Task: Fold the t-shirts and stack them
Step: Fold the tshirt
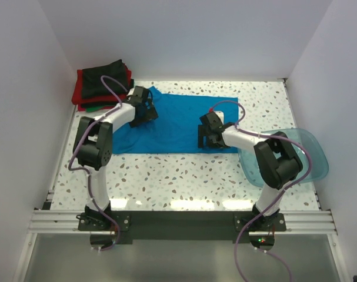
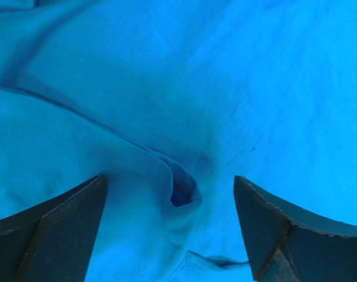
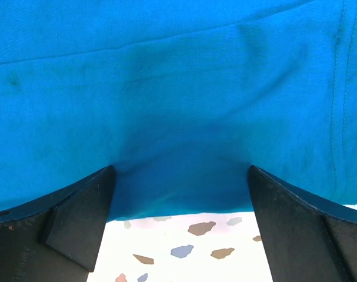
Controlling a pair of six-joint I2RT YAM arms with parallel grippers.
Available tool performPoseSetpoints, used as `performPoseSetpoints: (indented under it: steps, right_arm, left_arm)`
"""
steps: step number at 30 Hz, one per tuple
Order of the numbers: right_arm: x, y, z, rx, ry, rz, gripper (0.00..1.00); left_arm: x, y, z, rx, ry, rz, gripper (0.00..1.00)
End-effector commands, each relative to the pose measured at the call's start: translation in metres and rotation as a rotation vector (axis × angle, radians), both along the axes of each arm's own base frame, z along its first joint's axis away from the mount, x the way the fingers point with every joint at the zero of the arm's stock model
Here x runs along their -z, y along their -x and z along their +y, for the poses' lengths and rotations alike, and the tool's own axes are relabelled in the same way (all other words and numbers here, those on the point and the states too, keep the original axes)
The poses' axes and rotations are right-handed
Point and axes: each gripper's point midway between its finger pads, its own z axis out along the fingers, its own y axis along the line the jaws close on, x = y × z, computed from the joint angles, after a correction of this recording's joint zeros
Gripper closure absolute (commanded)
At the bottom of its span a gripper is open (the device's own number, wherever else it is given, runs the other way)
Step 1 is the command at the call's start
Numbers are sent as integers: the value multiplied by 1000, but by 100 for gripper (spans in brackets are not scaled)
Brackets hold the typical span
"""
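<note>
The blue t-shirt (image 1: 172, 120) is laid out flat across the far middle of the speckled table (image 1: 166, 176), its long side running left to right and its left part rumpled. Beyond its left end, in the far left corner, a stack of folded shirts (image 1: 102, 82) is seen, with dark cloth on top and red and green below. The left gripper (image 1: 144, 108) is set low over the shirt's left part, near the far edge; in the left wrist view its jaws are spread wide, and a raised crease (image 2: 181, 188) of blue cloth is seen between them, not clamped. The right gripper (image 1: 209, 136) is placed at the shirt's near edge, toward its right end; in the right wrist view its jaws are likewise held wide apart, with the hem (image 3: 178, 208) lying between them and bare table showing just below it. Nothing is held by either gripper; whether the tips press on the cloth cannot be told. At the table's right edge, behind the right arm and right up against the shirt's near right corner, a translucent blue-green tub (image 1: 310, 147) is seen.
</note>
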Motion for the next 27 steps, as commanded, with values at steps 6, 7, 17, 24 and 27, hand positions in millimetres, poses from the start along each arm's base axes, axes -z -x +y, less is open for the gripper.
performPoseSetpoints:
  steps: [6, 7, 17, 24, 27]
  right_arm:
    - [-23, -7, -3, 9, 1, -60, 1]
    - [-24, -7, -2, 8, -2, -63, 1]
    - [-21, -13, 4, -27, -13, -81, 1]
    - [15, 6, 9, -53, -50, 1, 1]
    - [15, 25, 11, -69, -66, 17, 1]
  left_arm:
    - [-92, 10, -4, 51, -1, -209, 0]
    - [-94, 17, -3, 48, 13, -220, 0]
    - [-20, 66, 7, 95, 175, -81, 0]
    - [43, 97, 30, 6, 173, 85, 0]
    - [49, 129, 52, -87, 97, 149, 0]
